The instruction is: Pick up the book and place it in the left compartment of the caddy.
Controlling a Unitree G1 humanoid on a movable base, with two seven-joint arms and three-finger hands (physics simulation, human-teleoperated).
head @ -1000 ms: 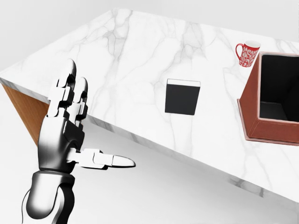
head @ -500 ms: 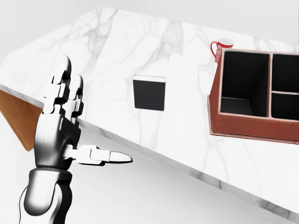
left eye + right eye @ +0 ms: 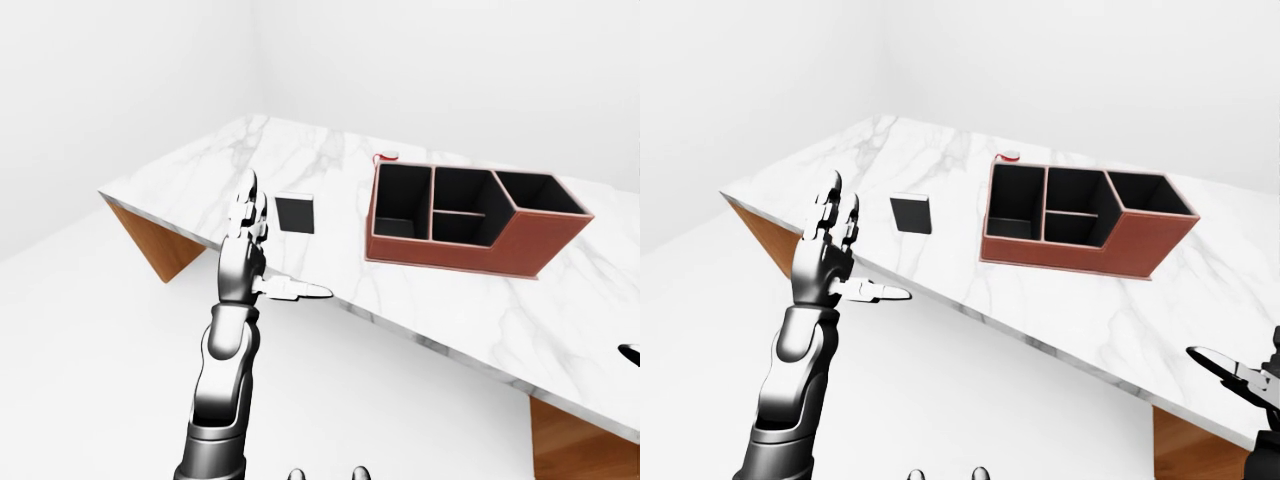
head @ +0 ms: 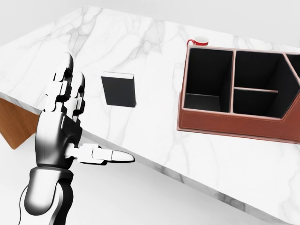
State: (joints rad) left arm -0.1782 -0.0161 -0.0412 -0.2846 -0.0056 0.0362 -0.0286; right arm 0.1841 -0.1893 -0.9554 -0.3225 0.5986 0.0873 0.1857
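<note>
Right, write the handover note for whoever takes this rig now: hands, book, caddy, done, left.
Left hand: open, empty, raised at the table's near edge, left of the book in the head view.
Right hand: only fingertips show at the right-eye view's right edge; state unclear.
Book: standing upright on the marble table, untouched.
Caddy: to the book's right, all compartments look empty; a red mug stands just past its far left corner.
Done: nothing on the book yet.
Left: grasp the book, lift it, set it in the left compartment.
</note>
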